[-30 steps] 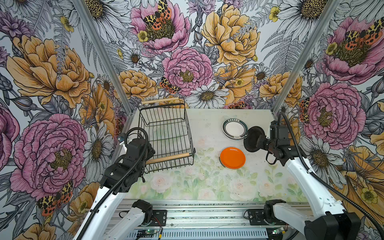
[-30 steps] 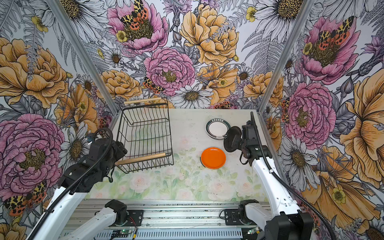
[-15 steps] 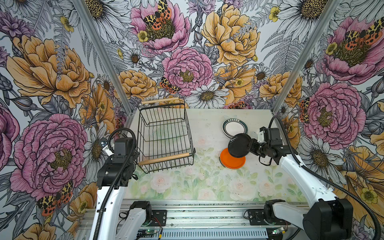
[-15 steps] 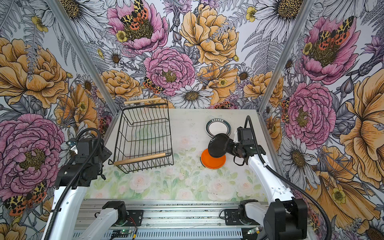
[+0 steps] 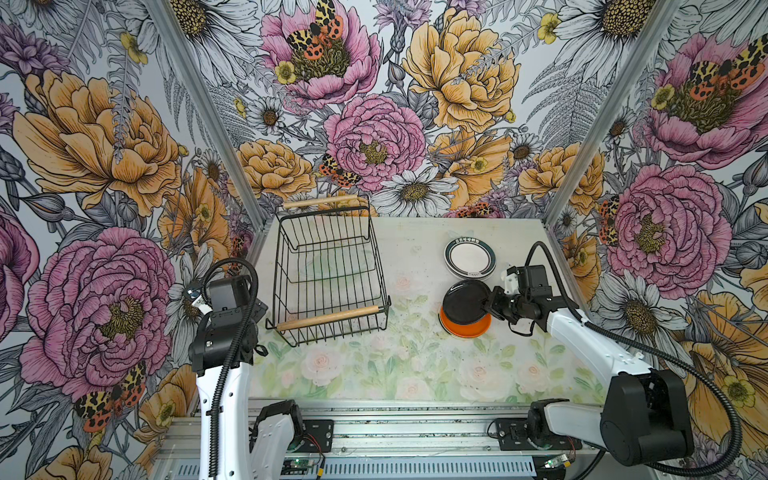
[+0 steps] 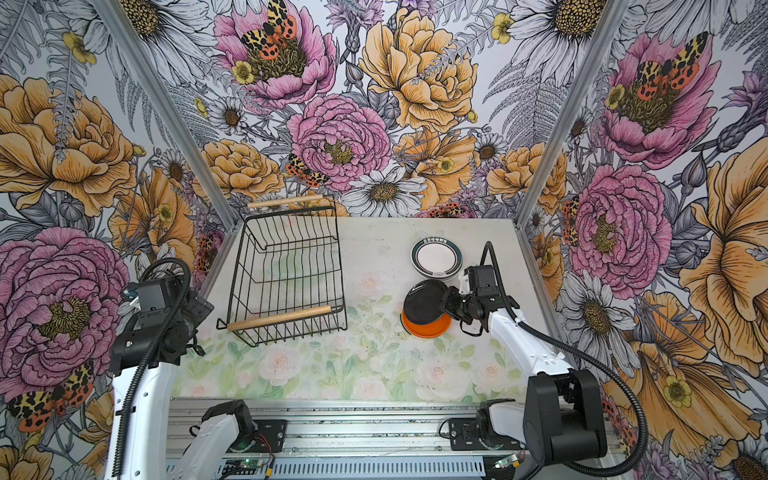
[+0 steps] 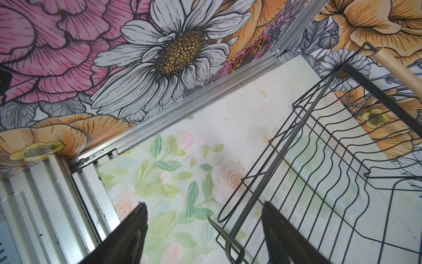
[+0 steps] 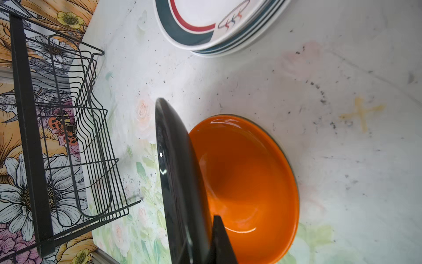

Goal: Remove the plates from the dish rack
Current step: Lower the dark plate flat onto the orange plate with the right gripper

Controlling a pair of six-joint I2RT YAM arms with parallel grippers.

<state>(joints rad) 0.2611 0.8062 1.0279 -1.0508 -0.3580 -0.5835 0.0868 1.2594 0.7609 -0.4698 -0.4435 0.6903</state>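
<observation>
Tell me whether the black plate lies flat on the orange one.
No: the black plate is held tilted, angled up off the orange plate.

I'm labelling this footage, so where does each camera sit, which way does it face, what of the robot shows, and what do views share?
A top view: overhead at the front, facing down at the table; left arm and right arm show.
A top view: same camera head, near-identical picture; right claw grips a black plate.
Left wrist: on the left arm, facing the dish rack's corner; open left claw shows.
Right wrist: on the right arm, facing the orange plate; a claw finger shows.
Shared: all four show the dish rack.
</observation>
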